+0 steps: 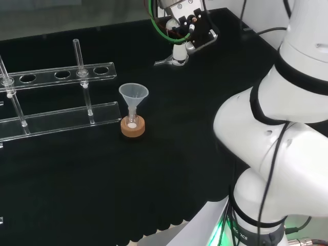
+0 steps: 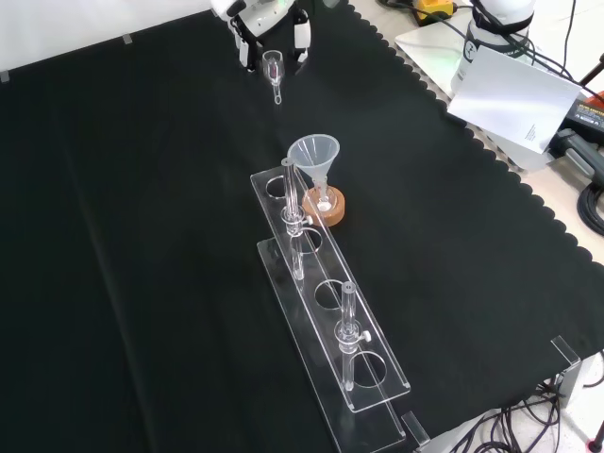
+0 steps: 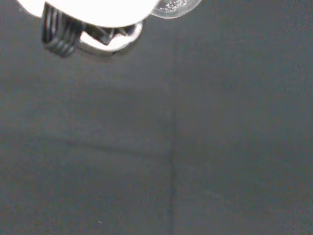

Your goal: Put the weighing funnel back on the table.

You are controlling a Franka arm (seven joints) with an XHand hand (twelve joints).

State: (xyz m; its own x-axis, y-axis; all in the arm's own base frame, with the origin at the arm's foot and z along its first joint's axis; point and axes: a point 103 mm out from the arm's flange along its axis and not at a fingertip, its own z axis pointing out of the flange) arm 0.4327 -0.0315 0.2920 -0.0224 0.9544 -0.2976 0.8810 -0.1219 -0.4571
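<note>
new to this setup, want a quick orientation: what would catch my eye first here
The black and white hand at the head view's top, holding the small clear weighing funnel over the cloth. Then the funnel standing in a flask on a cork ring mid-bench, with a clear tube rack to its left in that view.

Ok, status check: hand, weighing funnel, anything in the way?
Hand pinching the weighing funnel, over bare cloth. Touchdown: cannot tell. Funnel and clear rack stand apart, nothing beneath.

Arm [image 1: 277, 118] reaching far out — hand [image 1: 192, 31] over the table at its end, pointing downward.
</note>
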